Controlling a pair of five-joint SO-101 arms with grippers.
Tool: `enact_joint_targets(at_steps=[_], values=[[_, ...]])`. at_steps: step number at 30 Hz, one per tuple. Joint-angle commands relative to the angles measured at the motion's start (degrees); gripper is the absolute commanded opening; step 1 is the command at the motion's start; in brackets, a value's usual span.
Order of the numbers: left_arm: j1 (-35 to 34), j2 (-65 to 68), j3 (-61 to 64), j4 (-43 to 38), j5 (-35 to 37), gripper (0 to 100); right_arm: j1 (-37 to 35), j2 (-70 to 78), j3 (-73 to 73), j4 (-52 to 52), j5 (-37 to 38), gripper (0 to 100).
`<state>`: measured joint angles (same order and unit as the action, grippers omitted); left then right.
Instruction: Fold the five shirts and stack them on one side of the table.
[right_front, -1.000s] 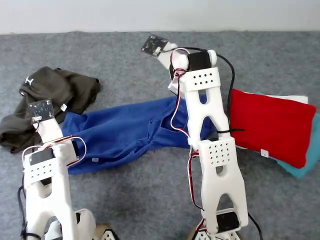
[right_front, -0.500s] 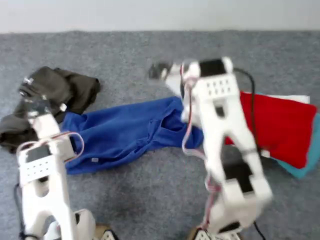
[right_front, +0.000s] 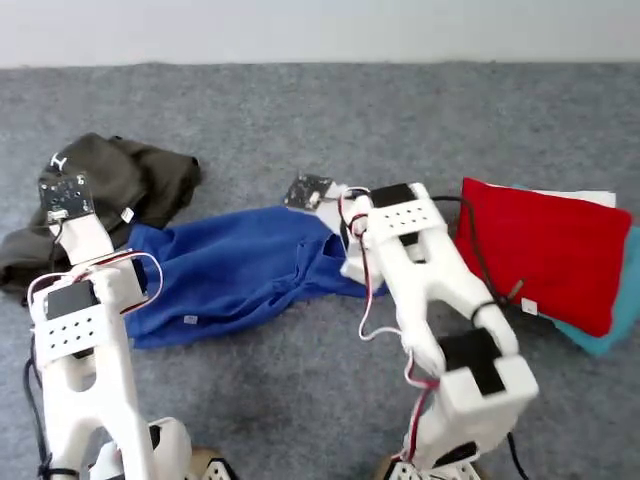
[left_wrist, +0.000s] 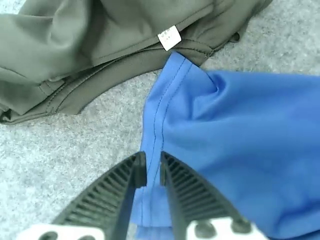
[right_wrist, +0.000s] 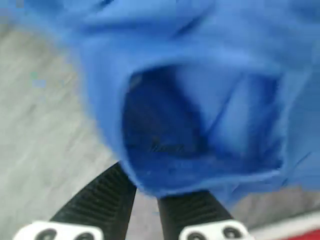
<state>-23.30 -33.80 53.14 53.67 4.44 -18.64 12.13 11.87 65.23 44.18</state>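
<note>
The step in hand looks like drawing out flat the royal-blue cotton shirt (right_front: 230, 270). It lies stretched and rumpled across the middle of the grey felt-covered bench (right_front: 300, 400). At one end of it is the crumpled olive-green shirt (right_front: 120, 185). At the other is the stack, where a folded red shirt (right_front: 545, 245) rests on a folded teal shirt (right_front: 610, 335), with a white cloth (right_front: 590, 197) edging out behind. To do this well, the two arms should pull apart evenly and low, so the fabric goes taut without dragging the olive-green shirt that its corner meets. The right hold takes a bunch rather than a single edge, so it probably wants a fresh hold on a hem or shoulder before any fold. The left claw (left_wrist: 151, 170) is shut and empty above the blue shirt's stitched hem, just beside the olive-green shirt, with its arm stretched forward along the bench's left side. The right claw (right_wrist: 147, 192) pinches a bunched fold at the shirt's other end, near the red shirt, its arm bent and leaning inward.
</note>
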Motion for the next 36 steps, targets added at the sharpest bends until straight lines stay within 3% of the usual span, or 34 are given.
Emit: enact_joint_targets(at_steps=[1,13,21,25,28,32,36], values=[[-0.09,-1.23,-1.71,0.0,-0.09,6,-0.48,3.74,-8.62,-6.9,-2.46,0.9],[-0.18,-1.23,-1.63,0.18,-0.09,6,-3.82,24.92,-30.95,-8.57,-2.99,0.9],[0.09,-1.58,-2.15,0.35,-0.09,6,-0.84,15.43,-42.29,17.63,-2.81,0.9],[0.0,-1.32,-4.18,2.37,0.18,6,-1.27,11.3,-45.63,24.75,-2.81,0.9],[0.0,-1.23,-7.43,6.68,0.18,6,-5.76,10.42,-45.63,27.82,-3.34,0.9],[-0.18,-1.14,-11.03,10.11,0.26,6,-11.47,16.04,-43.96,21.41,-8.0,0.9],[-0.18,-1.14,-12.7,12.13,0.26,9,-12.62,26.59,-44.13,13.93,-12.31,0.9]])
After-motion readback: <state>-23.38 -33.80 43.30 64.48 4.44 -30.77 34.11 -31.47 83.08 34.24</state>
